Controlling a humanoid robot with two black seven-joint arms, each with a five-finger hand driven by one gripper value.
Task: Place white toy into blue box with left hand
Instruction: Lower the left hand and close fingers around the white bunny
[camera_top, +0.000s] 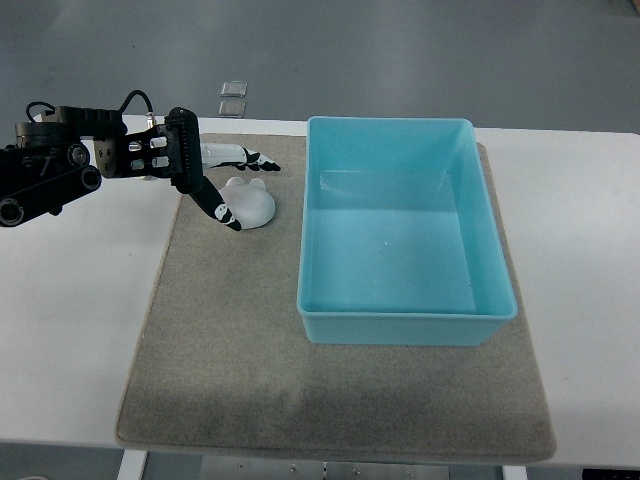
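**Reaching for the toy, nothing lifted yet**

Grey felt mat (250, 350) covers the white table (70, 330) under me. My left hand (205, 175) comes in from the left, fingers spread and holding nothing, one fingertip touching or just short of the white toy (252, 203). It lies on the mat just right of my hand. Further right stands the blue box (405, 330), empty. Grasp, lift and drop all remain.
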